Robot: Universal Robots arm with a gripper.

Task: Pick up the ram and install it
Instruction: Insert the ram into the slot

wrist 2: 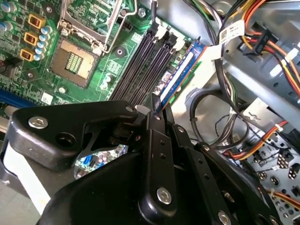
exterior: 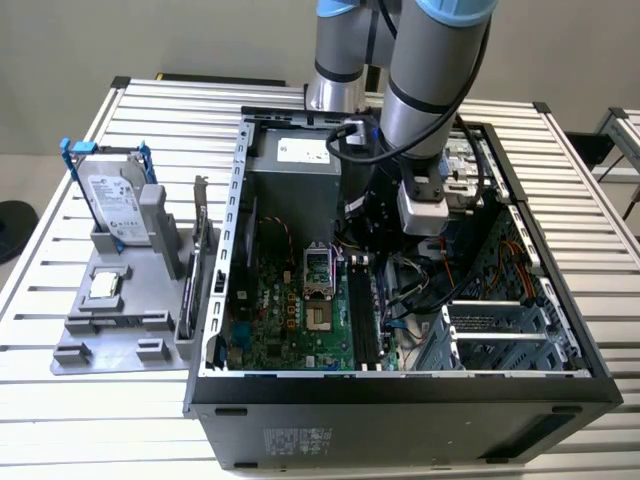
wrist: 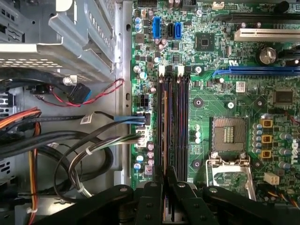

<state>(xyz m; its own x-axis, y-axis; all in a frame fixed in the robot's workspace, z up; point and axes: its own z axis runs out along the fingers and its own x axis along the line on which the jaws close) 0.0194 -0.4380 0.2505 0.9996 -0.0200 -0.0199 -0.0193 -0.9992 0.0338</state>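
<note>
The ram point(wrist 2: 179, 76) is a slim blue-green stick seen nearly edge-on, and my gripper point(wrist 2: 155, 110) is shut on one end of it. It hangs just above the outermost of the black memory slots point(wrist 2: 140, 65) on the green motherboard, lined up along them. In the first wrist view the ram point(wrist: 164, 136) shows as a thin strip over the slot row point(wrist: 174, 122), running out from my gripper point(wrist: 165, 171). In the exterior view the arm's wrist point(exterior: 423, 205) reaches down into the open computer case point(exterior: 400, 385), above the slots point(exterior: 364, 320).
Bundled cables point(wrist 2: 243, 89) and a metal drive cage point(wrist: 70, 37) crowd the side of the slots. The CPU socket point(wrist: 229, 136) lies on the other side. On the exterior view's left, a grey holder point(exterior: 120, 320) carries a hard drive in a blue frame point(exterior: 112, 200) and an expansion card point(exterior: 200, 255).
</note>
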